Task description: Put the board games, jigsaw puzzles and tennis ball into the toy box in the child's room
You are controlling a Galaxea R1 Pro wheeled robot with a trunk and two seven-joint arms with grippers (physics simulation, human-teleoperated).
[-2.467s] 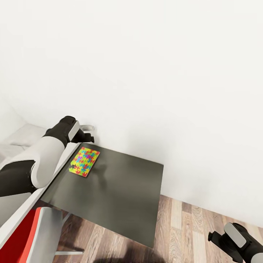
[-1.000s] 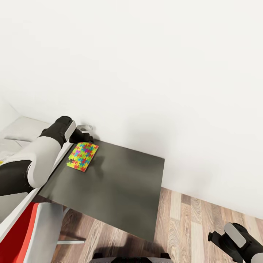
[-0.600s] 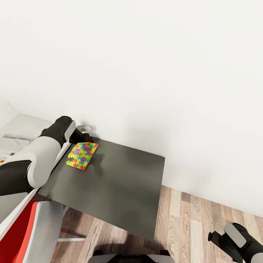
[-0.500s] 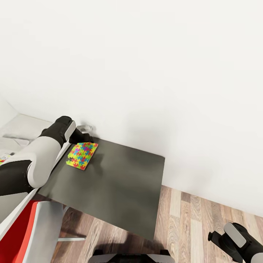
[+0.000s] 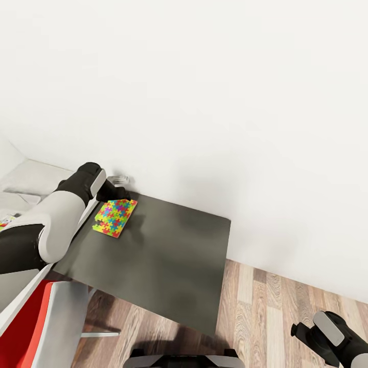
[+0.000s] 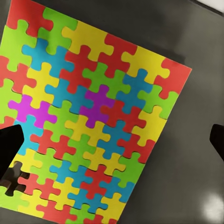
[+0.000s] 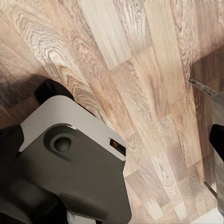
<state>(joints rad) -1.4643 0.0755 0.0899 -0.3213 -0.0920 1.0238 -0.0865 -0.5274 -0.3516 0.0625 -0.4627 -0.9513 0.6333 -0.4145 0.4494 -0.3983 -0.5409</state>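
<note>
Flat, knobbly-edged multicoloured jigsaw puzzle (image 6: 91, 121)

A wooden plank floor (image 7: 140, 84) seen from above. The robot's grey base (image 7: 70, 172) sits on it. Dark fingertips (image 7: 9, 144) of the end effector (image 7: 112, 144) show far apart at both edges.
</note>
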